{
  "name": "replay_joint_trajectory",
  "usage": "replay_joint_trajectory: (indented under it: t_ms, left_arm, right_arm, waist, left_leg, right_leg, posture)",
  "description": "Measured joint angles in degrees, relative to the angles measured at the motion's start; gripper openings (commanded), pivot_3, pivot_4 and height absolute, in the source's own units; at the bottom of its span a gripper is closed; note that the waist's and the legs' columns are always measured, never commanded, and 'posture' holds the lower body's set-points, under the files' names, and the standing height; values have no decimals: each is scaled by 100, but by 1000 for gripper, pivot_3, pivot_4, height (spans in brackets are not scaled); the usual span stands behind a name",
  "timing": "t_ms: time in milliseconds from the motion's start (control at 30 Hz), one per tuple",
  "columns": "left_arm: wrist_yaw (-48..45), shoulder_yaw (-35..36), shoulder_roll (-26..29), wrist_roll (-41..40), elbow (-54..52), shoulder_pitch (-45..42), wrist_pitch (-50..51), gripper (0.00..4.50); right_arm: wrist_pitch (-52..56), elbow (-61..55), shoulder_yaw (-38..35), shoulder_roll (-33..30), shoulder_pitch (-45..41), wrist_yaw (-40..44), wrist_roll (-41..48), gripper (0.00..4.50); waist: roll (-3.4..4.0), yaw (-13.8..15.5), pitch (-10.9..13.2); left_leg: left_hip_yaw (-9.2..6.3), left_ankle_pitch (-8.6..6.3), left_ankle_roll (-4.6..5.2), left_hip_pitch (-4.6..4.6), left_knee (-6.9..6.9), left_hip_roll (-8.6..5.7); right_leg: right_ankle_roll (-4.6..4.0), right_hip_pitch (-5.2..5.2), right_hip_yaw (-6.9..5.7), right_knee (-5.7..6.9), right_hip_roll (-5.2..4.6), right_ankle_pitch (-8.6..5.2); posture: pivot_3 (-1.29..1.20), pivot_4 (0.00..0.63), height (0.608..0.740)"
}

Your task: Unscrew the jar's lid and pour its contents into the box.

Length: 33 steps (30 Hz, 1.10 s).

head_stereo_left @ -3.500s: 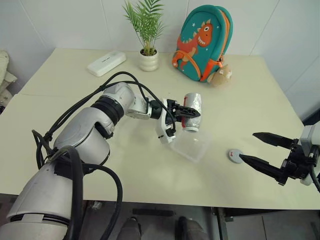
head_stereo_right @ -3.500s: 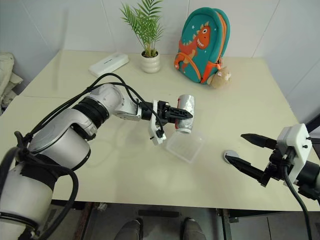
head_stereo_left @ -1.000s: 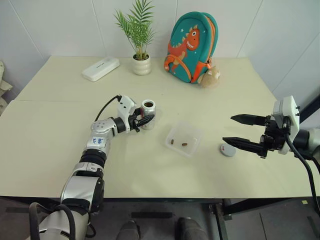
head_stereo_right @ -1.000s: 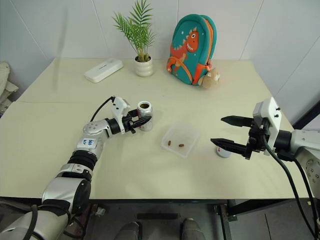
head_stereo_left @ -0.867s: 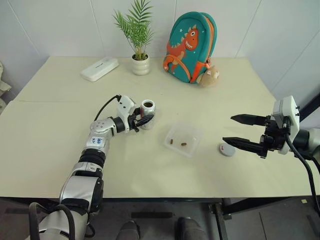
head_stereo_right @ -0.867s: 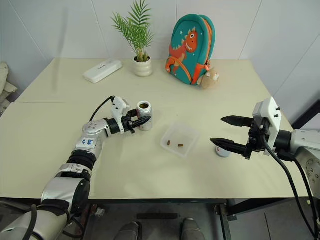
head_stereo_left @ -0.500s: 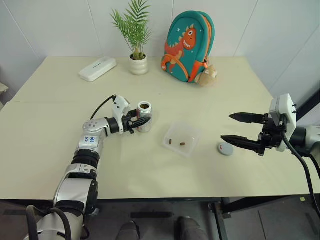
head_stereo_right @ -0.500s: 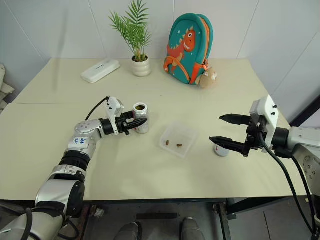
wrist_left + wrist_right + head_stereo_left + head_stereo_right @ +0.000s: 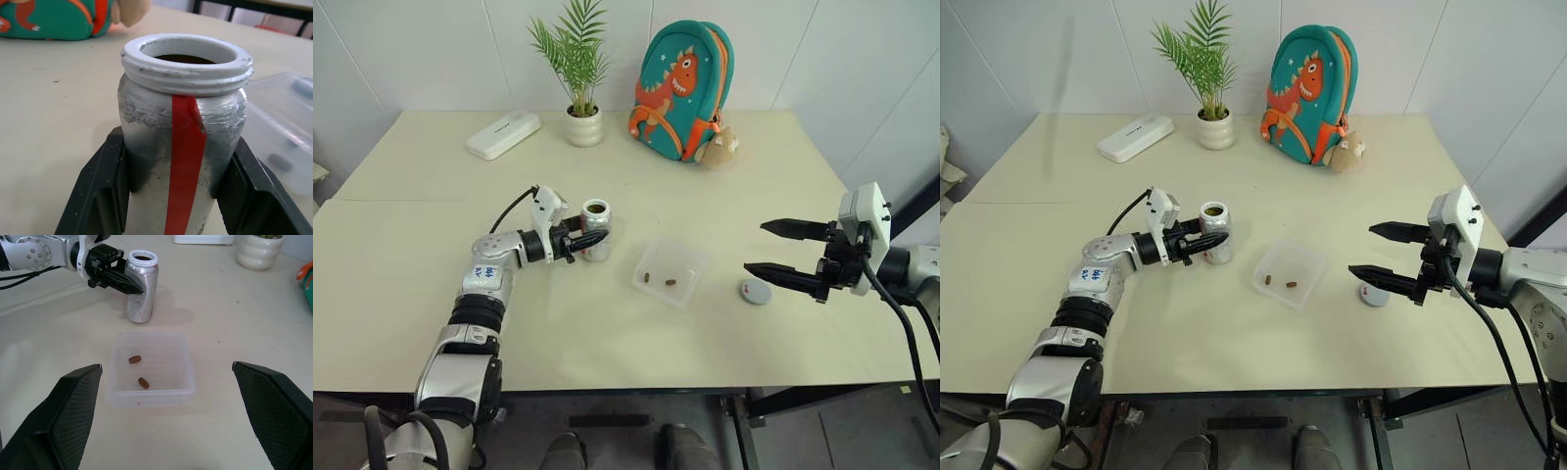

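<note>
Jar (image 9: 596, 230): upright on the desk (image 9: 431, 264), mouth uncapped, red stripe down its silvery side; the left tool (image 9: 586, 236) is clamped on its body, one finger (image 9: 100, 191) pressing each side.

Box (image 9: 670, 272): clear shallow tray on the desk, apart from the jar, to the jar's right, between the two tools.

Contents (image 9: 138, 370): two small brown pellets lying inside the box.

Lid (image 9: 755, 291): flat on the desk to the right of the box, red mark up.

Right tool (image 9: 785, 251): held above the desk near the lid, fingers spread wide, holding nothing.

Far edge of desk: white oblong case (image 9: 503, 134), potted plant (image 9: 579, 86), dinosaur backpack (image 9: 680, 80).
</note>
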Motion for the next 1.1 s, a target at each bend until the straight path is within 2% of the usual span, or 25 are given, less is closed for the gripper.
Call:
replay_joint_trajectory:
  t_ms: [533, 633, 833, 1067, 1100]
  left_arm:
    - [-130, 162, 113, -268, -798, 599, -201, 2269]
    - [159, 266, 129, -208, -724, 622, -680, 2269]
    - [988, 310, 162, -46, -786, 687, -762, 2269]
    - [2390, 494, -137, 64, -1353, 1133, -101, 2269]
    - [2543, 522, -183, 45, -1476, 1197, 25, 2480]
  right_arm:
    - [10, -11, 0, 33, 8, -75, -1, 4496]
    - [12, -11, 0, 34, 8, -77, -2, 4496]
    - [14, -11, 1, 34, 8, -75, -2, 4496]
    - [13, -4, 108, 55, -11, -73, -46, 4496]
    - [13, -3, 135, 57, -15, -72, -48, 4500]
  waist:
    - [0, 3, 0]
    - [0, -3, 0]
    - [0, -1, 0]
    - [0, 6, 0]
    - [-1, 7, 0]
  left_leg:
    - [0, -1, 1, -2, 0, 0]
    - [0, -1, 1, -1, 0, 0]
    - [0, -2, 2, -3, -2, 0]
    - [0, -2, 3, -4, -3, 1]
    - [0, -2, 2, -4, -3, 1]
  right_leg:
    - [-1, 0, 0, -4, 0, 0]
    - [-1, 0, 1, -6, 0, 0]
    - [-1, 0, 1, -11, 0, 0]
    - [1, 0, 1, -12, 0, 0]
    - [1, 0, 0, -11, 0, 0]
  posture:
    - [0, 150, 740]
    - [0, 150, 740]
    - [0, 150, 740]
    - [0, 150, 740]
    - [0, 150, 740]
